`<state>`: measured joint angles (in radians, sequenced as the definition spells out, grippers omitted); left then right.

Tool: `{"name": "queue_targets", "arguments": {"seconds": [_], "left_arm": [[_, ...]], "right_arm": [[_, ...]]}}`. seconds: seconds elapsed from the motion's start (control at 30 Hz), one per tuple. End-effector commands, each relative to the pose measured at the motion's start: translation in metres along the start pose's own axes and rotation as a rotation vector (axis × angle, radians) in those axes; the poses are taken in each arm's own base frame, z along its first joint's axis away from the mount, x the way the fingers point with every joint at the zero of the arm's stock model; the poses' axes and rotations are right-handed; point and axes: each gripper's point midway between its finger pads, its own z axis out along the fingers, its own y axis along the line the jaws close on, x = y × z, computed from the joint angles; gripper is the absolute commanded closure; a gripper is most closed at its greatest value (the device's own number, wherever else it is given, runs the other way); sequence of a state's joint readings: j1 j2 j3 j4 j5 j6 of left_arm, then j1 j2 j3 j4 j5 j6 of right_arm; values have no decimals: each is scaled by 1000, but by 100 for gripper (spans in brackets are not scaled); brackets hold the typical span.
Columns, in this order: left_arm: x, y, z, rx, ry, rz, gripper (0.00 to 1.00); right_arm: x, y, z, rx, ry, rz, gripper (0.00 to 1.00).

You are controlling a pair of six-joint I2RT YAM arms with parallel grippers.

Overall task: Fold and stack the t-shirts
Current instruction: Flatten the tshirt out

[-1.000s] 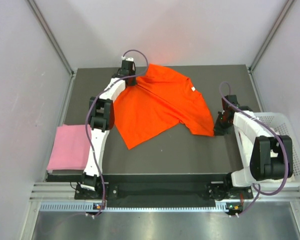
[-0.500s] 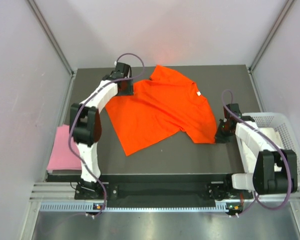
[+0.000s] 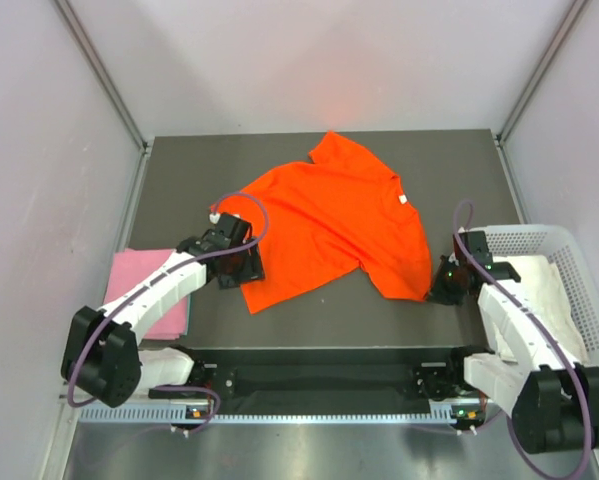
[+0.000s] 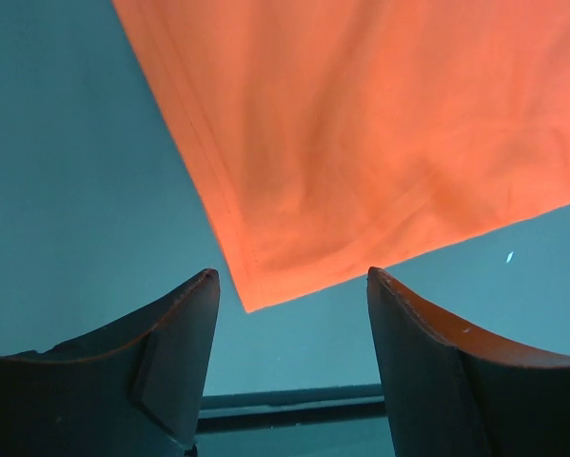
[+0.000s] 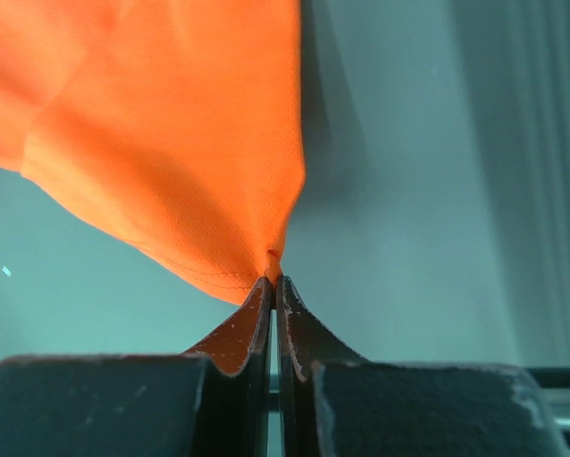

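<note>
Your orange-red t-shirt [image 3: 329, 215] lies spread but skewed and wrinkled on the dark tabletop [image 3: 179, 180], white neck label [image 3: 403, 198] showing. Your right gripper [image 5: 273, 279] pinches its near-right corner; your left gripper [image 4: 291, 272] gapes empty above the stitched hem corner.

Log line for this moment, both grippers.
left gripper: open at orange t-shirt hem corner | right gripper: shut on orange t-shirt | pink t-shirt: folded

We see our left claw [image 4: 292, 274] spread wide above the surface [image 4: 66, 190], with the hemmed corner of the orange-red t-shirt [image 4: 380, 133] lying between its fingers, the cloth fanning out toward twelve and two o'clock.
</note>
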<state>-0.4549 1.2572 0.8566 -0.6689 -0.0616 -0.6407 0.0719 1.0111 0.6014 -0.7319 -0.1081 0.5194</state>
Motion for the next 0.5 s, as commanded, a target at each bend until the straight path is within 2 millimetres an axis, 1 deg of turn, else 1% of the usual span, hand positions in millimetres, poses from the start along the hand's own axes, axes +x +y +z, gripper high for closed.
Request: {"name": "queue_targets", "arguments": {"seconds": [0.0,0.03,0.1,0.13,0.17,0.2,0.23,0.3,0.37,0.4,0.47], "left_arm": [[6,-14,-2,66,-1,-64,31],[10,-11,1,50,13,-62,31],[25,-3,4,-20,59,-74,31],[29,-3,5,-35,63,-96,31],[37,-5,5,-42,70,-86,31],[45,-2,6,-52,78,-88,31],[52,-5,5,-57,81,-104,32],[64,2,10,-84,93,-126,31],[69,2,15,-83,103,-144,31],[72,10,21,-124,102,-146,31],[71,18,26,-169,89,-146,31]], "right_arm": [[14,-2,-9,0,11,15,100],[13,-1,-8,-5,8,10,99],[8,2,-9,-18,-7,5,99],[6,4,-10,-23,-18,-7,99],[3,4,-12,-24,-28,-14,99],[-3,5,-14,-18,-49,-18,99],[-3,4,-15,-13,-47,-33,99],[-7,4,-17,-10,-53,-45,99],[-7,5,-19,-13,-56,-49,99],[-8,5,-20,-16,-61,-48,99],[-8,5,-23,-18,-67,-50,99]]}}
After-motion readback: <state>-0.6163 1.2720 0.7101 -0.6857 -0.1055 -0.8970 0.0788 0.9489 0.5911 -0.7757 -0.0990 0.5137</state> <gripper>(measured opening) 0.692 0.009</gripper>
